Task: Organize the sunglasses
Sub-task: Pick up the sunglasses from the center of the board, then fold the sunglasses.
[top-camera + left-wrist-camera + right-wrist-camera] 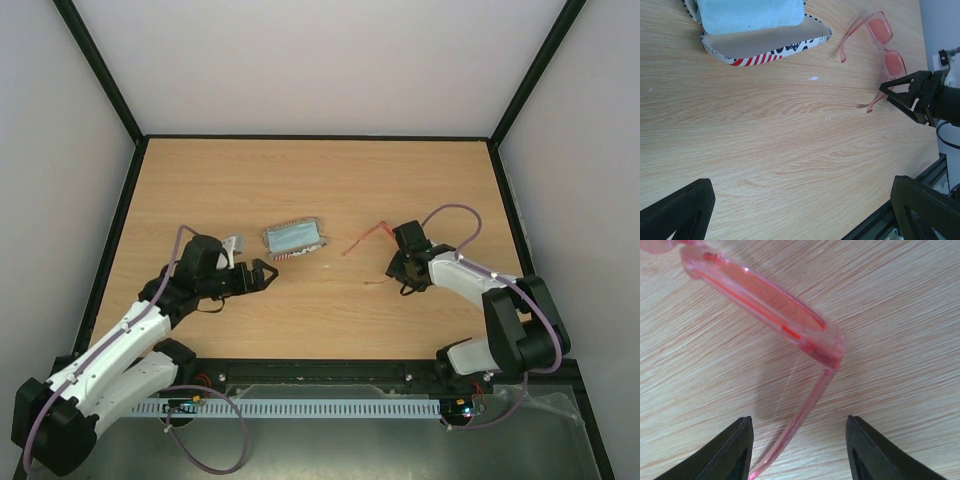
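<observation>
In the open case [760, 58] lies a cloth [750, 15]; sunglasses [880, 31] outside; left claw [268, 274], right claw [797, 420] gape empty.

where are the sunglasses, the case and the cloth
sunglasses [885, 47]: left wrist view, bridge between the lenses
case [765, 41]: left wrist view, pale inner lining
cloth [747, 15]: left wrist view, middle of its blue face

Lighting bright, even, diffuse from above. Shadows soft; a faint one lies beside the sunglasses [825, 347]. My right fingertips [732, 452] show slightly blurred edges.
</observation>
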You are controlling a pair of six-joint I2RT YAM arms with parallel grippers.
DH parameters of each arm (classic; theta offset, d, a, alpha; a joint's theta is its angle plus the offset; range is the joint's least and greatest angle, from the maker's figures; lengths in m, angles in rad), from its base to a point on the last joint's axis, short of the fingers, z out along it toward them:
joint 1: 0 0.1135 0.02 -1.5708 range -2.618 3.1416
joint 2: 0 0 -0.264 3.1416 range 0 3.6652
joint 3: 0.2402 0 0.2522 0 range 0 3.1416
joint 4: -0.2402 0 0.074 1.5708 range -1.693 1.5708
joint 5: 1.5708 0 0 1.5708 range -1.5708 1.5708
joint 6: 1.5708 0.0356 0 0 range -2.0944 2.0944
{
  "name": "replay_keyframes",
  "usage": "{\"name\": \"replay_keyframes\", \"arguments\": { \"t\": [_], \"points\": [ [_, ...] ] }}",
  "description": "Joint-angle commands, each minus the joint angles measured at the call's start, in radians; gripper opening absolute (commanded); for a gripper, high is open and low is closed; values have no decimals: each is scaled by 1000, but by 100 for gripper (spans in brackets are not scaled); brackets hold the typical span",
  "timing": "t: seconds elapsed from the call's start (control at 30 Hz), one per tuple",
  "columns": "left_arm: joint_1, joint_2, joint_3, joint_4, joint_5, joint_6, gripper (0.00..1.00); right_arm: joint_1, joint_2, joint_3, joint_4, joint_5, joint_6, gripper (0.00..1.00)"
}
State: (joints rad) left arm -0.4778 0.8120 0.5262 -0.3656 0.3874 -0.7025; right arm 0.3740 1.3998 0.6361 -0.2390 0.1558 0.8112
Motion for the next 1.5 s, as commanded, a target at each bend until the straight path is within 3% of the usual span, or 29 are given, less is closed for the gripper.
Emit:
{"name": "replay_keyframes", "arguments": {
  "t": [0.0,0.17,0.37,0.8,1.03,1.13,1.3,1.37,1.47],
  "points": [
    [-5,31,-3,39,28,23,99,3,20,-41,-15,-30,31,46],
    [-5,42,9,41,34,30,99,2,21,-30,-30,-21,30,33],
    [-5,28,9,32,48,41,99,3,10,23,-94,34,-11,2],
    [-22,28,88,38,63,28,99,2,-129,109,-186,76,-100,1],
    [-111,77,119,80,76,0,99,2,-241,119,-184,10,-119,1],
    [-180,84,118,89,38,-42,99,2,-289,125,-177,-29,-116,1],
    [-395,29,96,160,-107,-212,99,2,-357,103,-150,-128,-78,1],
    [-473,8,76,213,-158,-290,95,2,-375,87,-130,-175,-57,1],
    [-566,24,59,272,-233,-338,81,3,-394,67,-88,-264,-28,1]
  ]
}}
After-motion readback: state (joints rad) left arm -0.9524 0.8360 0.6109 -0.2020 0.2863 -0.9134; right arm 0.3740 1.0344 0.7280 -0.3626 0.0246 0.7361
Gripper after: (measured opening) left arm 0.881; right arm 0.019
